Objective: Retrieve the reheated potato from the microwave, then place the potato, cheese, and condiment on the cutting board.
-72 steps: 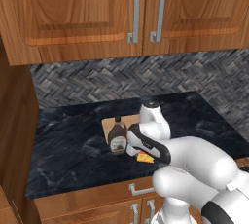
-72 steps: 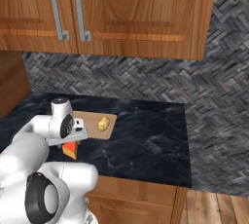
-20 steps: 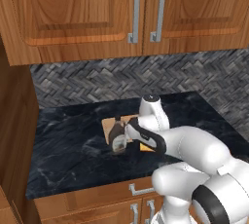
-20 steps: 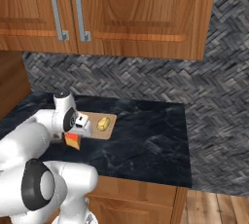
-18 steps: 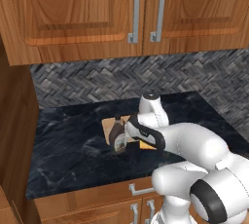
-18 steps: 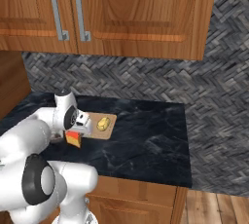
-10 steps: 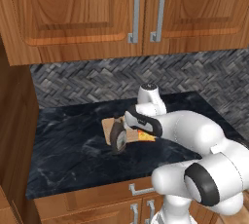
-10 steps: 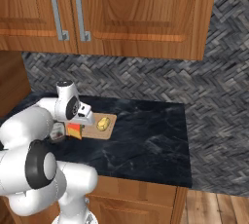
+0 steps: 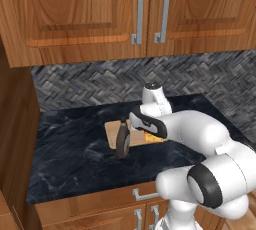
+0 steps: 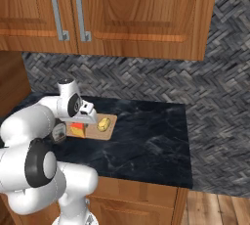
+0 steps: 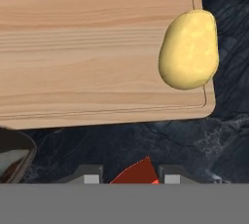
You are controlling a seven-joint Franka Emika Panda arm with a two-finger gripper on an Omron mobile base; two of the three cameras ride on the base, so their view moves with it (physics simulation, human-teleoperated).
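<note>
Carrying the cheese (image 11: 137, 173) over to the cutting board (image 11: 87, 47) now. My gripper (image 11: 127, 178) is pinched on the wedge; in the hand view its red tip pokes up between the two fingertips (image 11: 90, 178).

Potato (image 11: 188, 48) is already on the board, sitting at one end and overhanging the edge a little. The right base view shows the same: potato (image 10: 103, 123) on the board (image 10: 108, 132), cheese (image 10: 77, 130) hanging under the gripper (image 10: 80, 123) at the board's near-left edge.

Bottle (image 9: 122, 136) stands upright at the left end of the board (image 9: 111, 129) in the left base view. I can't tell from here whether its base is on the wood or on the dark counter (image 9: 70, 144) just beside it.

So I judge this is step two of three: the cheese placement.

Next move as I see it:
- wedge still looks to hang over counter, just short of the board edge, so push forward over bare wood
- keep between potato and bottle, well apart from both
- lower, then spread the fingers
- after that, check the bottle's footing and shift it onto the board if needed
</note>
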